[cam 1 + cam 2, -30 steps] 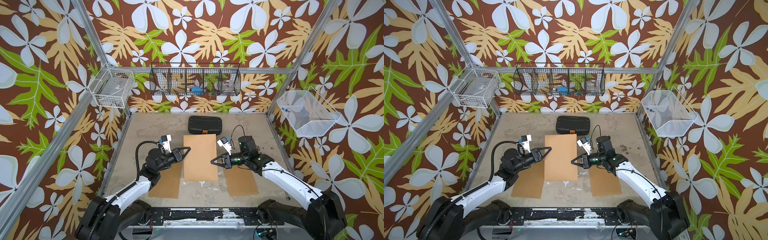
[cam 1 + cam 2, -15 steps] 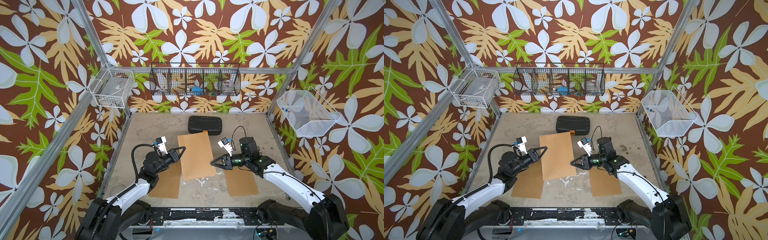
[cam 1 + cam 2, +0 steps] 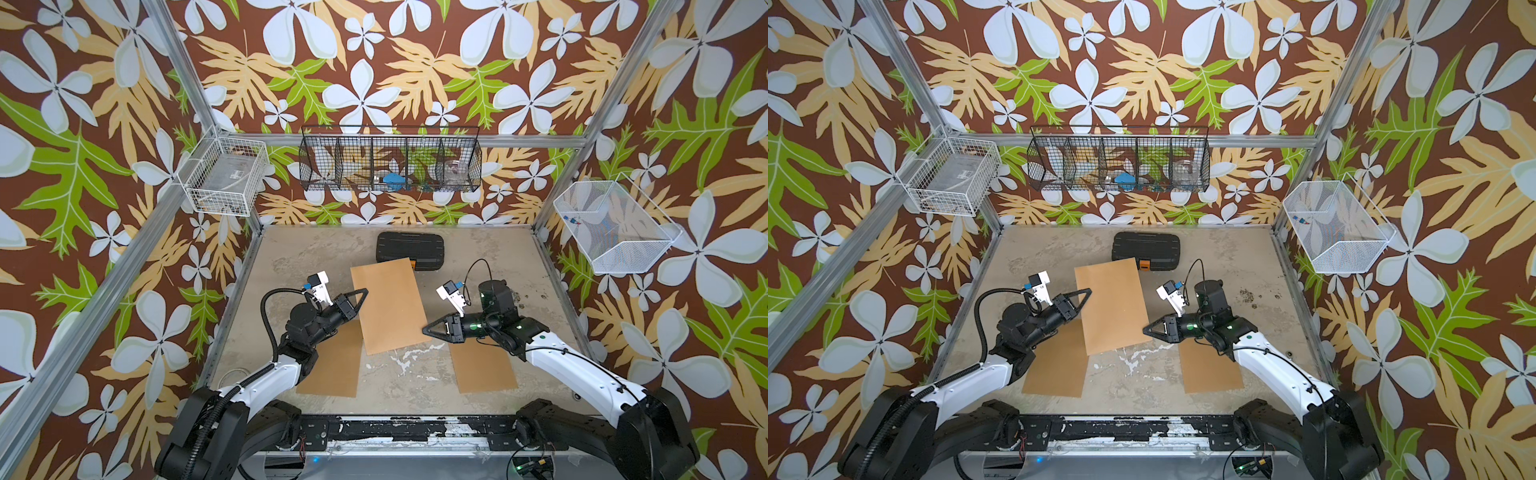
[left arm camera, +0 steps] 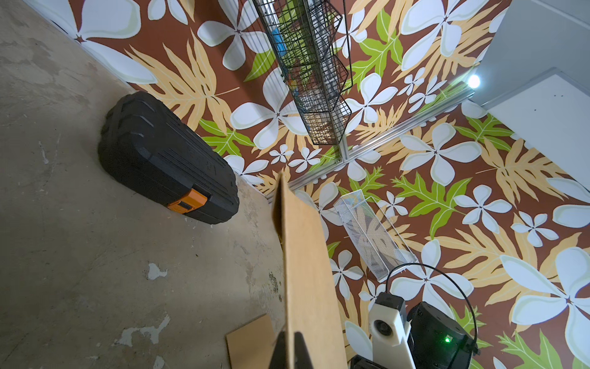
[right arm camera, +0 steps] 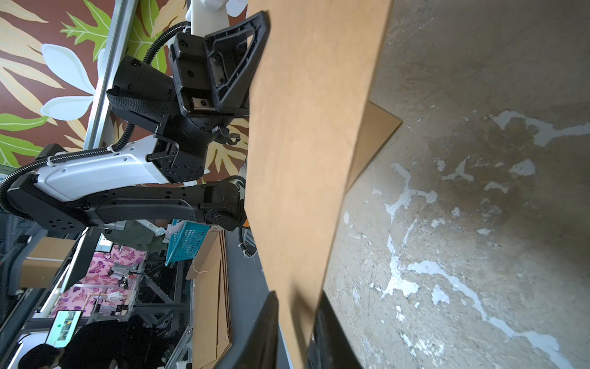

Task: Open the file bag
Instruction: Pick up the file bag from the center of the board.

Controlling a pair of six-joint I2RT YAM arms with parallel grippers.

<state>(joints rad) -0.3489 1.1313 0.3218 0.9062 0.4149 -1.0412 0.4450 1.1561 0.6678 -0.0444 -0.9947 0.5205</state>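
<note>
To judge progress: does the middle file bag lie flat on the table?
No, the left gripper holds the file bag lifted above the table.

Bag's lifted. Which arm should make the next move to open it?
Right. The left gripper is shut on the file bag, holding it up, so it is busy. The right gripper has its jaws slightly apart astride the bag's near corner, free to pinch there.

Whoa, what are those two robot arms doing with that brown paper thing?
They're trying to open a brown file bag. The left gripper is pinched shut on one long edge, holding the bag up off the table. The right gripper has its jaws around the opposite edge; whether it is squeezing is unclear. The bag looks closed.
</note>
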